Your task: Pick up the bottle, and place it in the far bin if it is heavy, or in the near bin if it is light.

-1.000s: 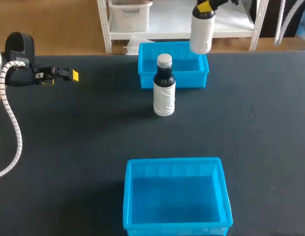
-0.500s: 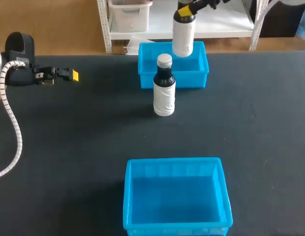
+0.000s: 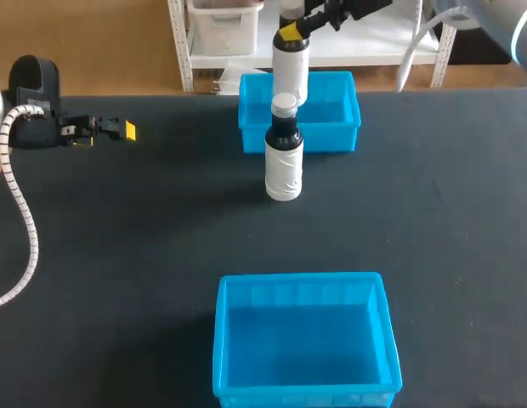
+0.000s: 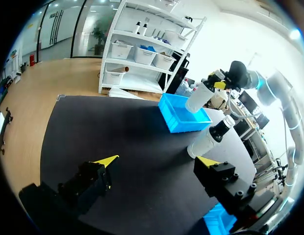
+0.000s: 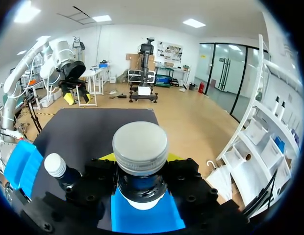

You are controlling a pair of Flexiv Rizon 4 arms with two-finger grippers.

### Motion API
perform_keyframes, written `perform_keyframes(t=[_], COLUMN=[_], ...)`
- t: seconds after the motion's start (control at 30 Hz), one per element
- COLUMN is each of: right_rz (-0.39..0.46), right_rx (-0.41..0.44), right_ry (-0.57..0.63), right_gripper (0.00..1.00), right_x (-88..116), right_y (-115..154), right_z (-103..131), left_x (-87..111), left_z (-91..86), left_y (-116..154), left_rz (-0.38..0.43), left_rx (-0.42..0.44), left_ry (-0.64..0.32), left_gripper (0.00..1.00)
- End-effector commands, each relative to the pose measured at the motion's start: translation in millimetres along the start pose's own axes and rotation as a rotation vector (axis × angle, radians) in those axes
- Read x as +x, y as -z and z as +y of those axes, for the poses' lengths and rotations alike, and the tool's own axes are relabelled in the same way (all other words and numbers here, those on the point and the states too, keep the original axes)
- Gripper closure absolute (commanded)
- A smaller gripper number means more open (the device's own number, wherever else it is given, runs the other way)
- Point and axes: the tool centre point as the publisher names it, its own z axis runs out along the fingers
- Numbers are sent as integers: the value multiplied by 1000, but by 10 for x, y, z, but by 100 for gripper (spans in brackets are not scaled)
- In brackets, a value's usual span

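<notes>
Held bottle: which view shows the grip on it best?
The right wrist view: the held bottle sits close, its neck between the fingers of the right gripper. The head view shows its white body hanging above the far bin, the neck mostly hidden. The left wrist view shows it small and far off.

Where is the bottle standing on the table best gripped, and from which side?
Probably by the white body of the standing bottle, with level fingers, coming from the left or right side. It is upright and round there, so two fingers can meet opposite sides. The far bin stands close behind, with the held bottle in the right gripper hanging over it.
</notes>
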Motion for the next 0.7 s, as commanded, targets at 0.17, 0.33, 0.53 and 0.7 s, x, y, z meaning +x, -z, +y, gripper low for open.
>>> perform_keyframes(t=[0.17, 0.33, 0.53, 0.7], right_rz=[13, 13, 12, 9], right_rx=[-208, -219, -243, -255], right_ry=[-6, -11, -12, -13], right_gripper=[100, 100, 100, 100], right_x=[-34, -18, 13, 29], right_y=[-198, -298, -440, -537], right_z=[-147, -160, -147, -136], left_x=[0, 0, 0, 0], left_z=[0, 0, 0, 0], left_y=[0, 0, 0, 0], left_rz=[0, 0, 0, 0], left_rx=[0, 0, 0, 0], left_ry=[0, 0, 0, 0], left_gripper=[0, 0, 0, 0])
